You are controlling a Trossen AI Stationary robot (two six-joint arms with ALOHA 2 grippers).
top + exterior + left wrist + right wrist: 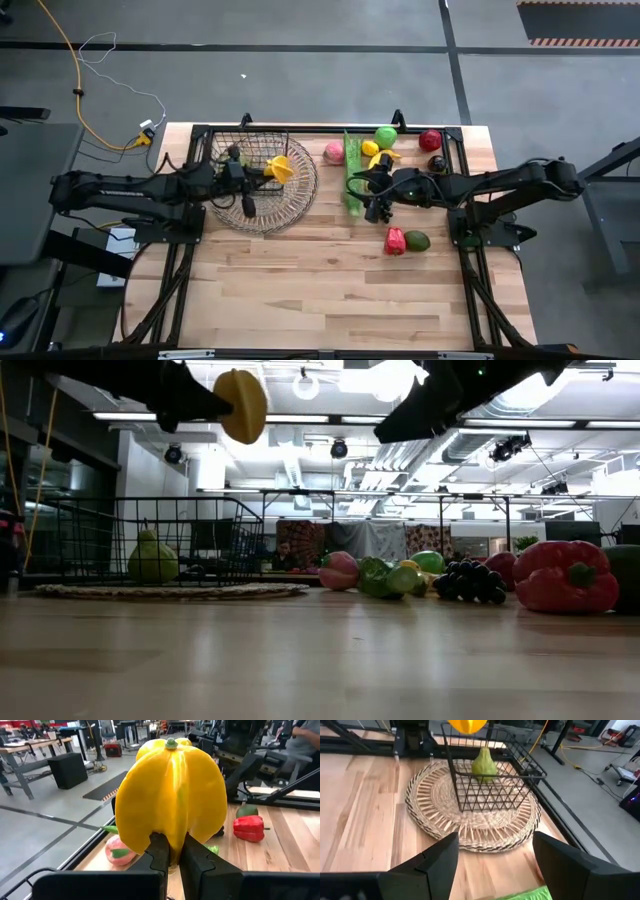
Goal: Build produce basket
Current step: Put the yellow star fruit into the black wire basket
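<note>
My left gripper (172,856) is shut on a yellow toy pepper (172,795) and holds it high over the right side of the black wire basket (245,150). The basket stands on a round wicker tray (290,200), with a green pear (152,558) inside it. My right gripper (496,842) is open and hovers by the long green stalk (352,172), touching nothing. The remaining produce lies around it on the table: peach (334,152), green apple (386,137), red apple (430,140), grapes (437,163), red pepper (395,241), avocado (417,240). My left gripper pinches the yellow pepper between its two fingers (160,852) at the end opposite the stem (172,845). The fingers come about level from the table's left. The pepper is lifted clear (242,405), well above the basket's rim, stem end pointing away from the gripper.
A black frame rail (330,127) runs along the table's far edge behind the produce. The near half of the wooden table (330,300) holds no objects. My right arm reaches in from the right, over the produce cluster.
</note>
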